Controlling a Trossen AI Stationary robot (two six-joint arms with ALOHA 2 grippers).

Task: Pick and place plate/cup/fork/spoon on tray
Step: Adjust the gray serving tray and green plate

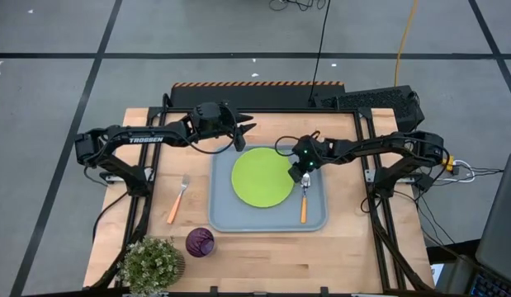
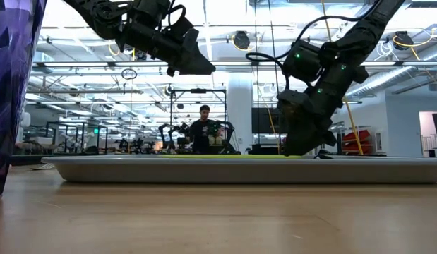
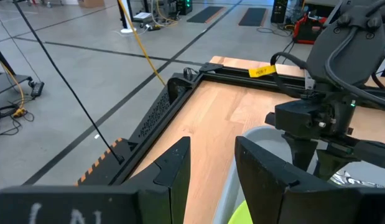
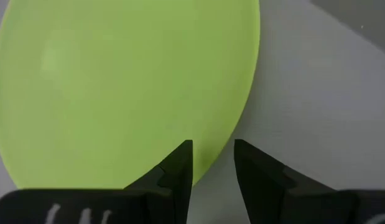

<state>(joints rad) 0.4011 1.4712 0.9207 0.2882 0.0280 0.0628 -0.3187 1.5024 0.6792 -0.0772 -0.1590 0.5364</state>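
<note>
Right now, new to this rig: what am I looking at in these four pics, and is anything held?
It is a two-armed robot at a wooden table. One picture looks straight down, one looks level across the tabletop, and two come from cameras on the wrists.

The grey-blue tray holds the green plate and the spoon. The fork, the purple cup and a small plant sit on the table outside the tray.

The left tool hangs open above the tray's far corner. The right tool is low at the plate's edge, near the spoon's bowl. Its fingers are apart and grip nothing.
</note>
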